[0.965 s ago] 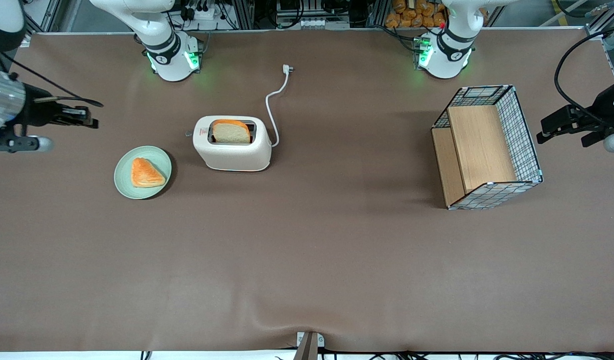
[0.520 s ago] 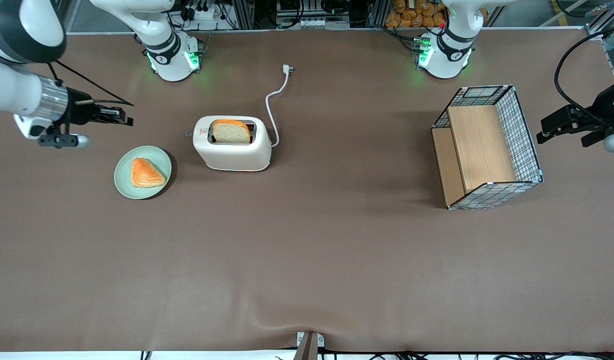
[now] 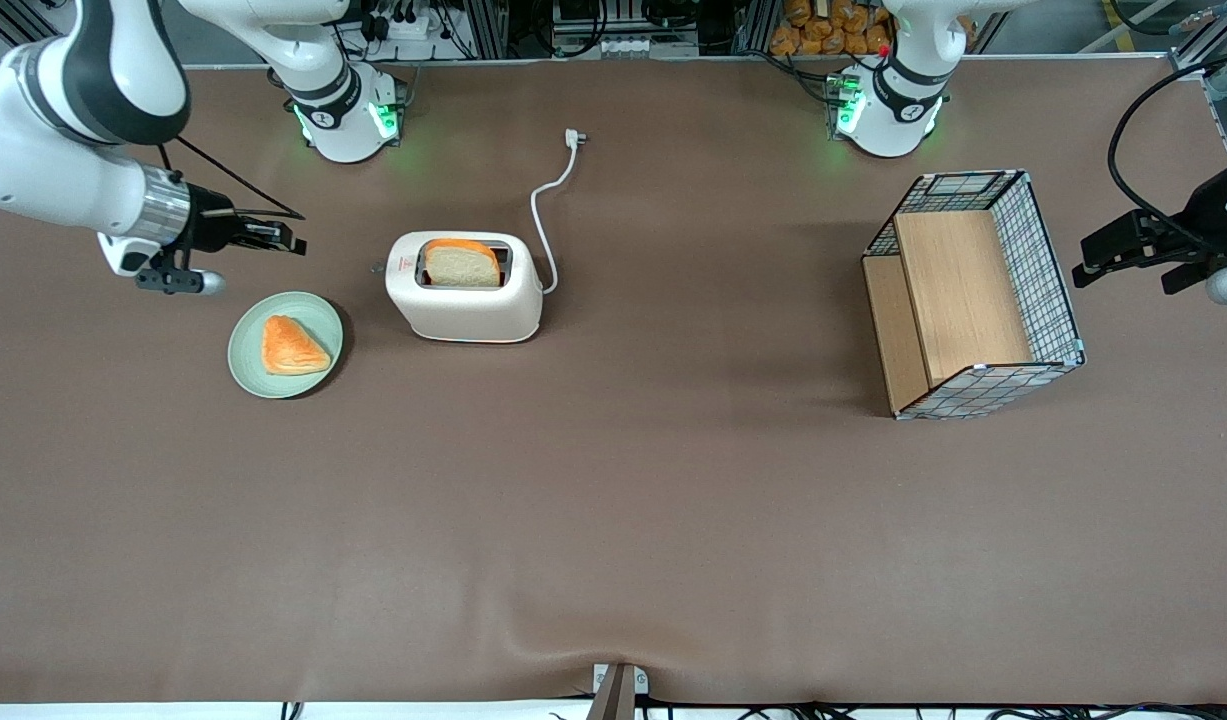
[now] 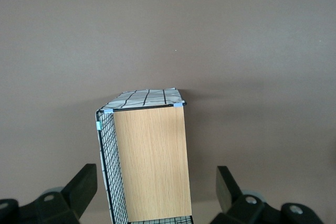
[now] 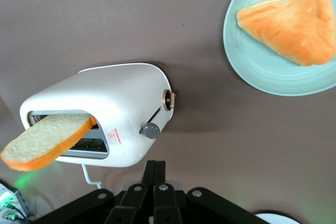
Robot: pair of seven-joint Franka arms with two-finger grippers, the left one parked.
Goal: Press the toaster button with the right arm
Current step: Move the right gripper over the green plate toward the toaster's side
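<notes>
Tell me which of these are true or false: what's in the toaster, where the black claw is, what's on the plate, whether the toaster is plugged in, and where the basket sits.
1. A slice of bread stands in the toaster. True.
2. The gripper is pressing the toaster button. False: it hangs apart from the toaster, above the table near the green plate.
3. The gripper's fingers are shut. True: in the right wrist view they lie together.
4. The green plate is bare. False: an orange pastry lies on it.
5. The toaster's cord is plugged in. False: its plug lies loose on the table.
6. The wire-mesh basket sits toward the parked arm's end of the table. True.
</notes>
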